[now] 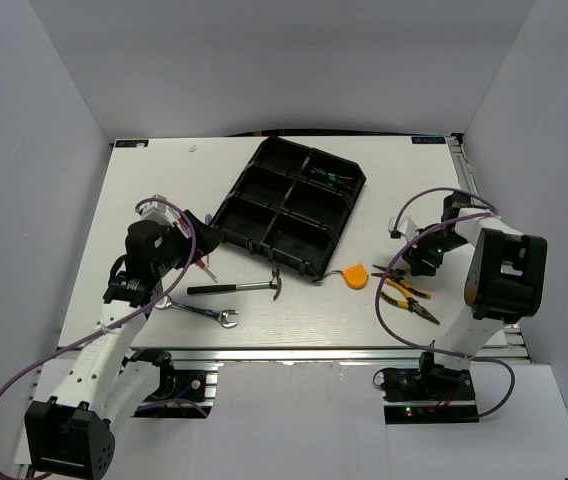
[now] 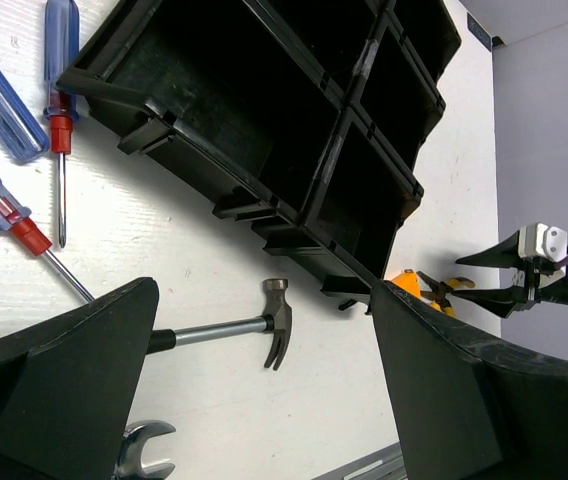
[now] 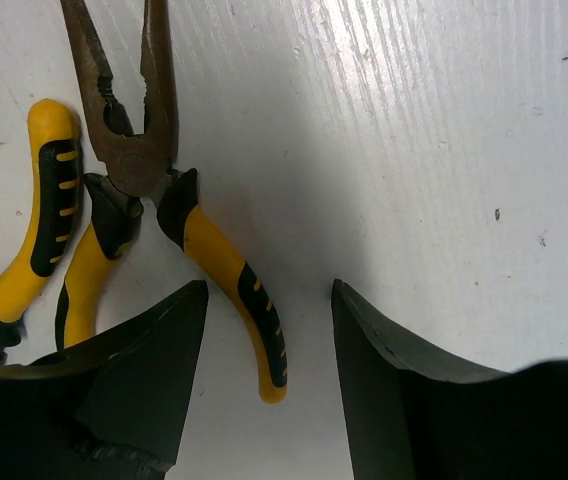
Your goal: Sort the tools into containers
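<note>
The black organizer tray [image 1: 295, 206] lies angled at the table's middle, also in the left wrist view [image 2: 264, 205]. A black-green screwdriver [image 1: 334, 178] lies in its far right compartment. The hammer [image 1: 234, 288] and silver wrench [image 1: 199, 312] lie in front of the tray. My left gripper [image 2: 264, 300] is open and empty above the hammer's shaft, with blue-handled screwdrivers [image 2: 60, 70] to its left. The orange tape measure [image 1: 356, 275] sits by the tray's near corner. My right gripper [image 3: 269, 290] is open, its fingers either side of a yellow pliers handle [image 3: 234, 275].
A second yellow-handled pair of pliers [image 3: 49, 200] lies beside the first. The hammer head [image 2: 279, 320] and wrench jaw [image 2: 144, 450] show between and below my left fingers. Grey walls enclose the table; its metal front rail [image 1: 294, 355] runs along the near edge.
</note>
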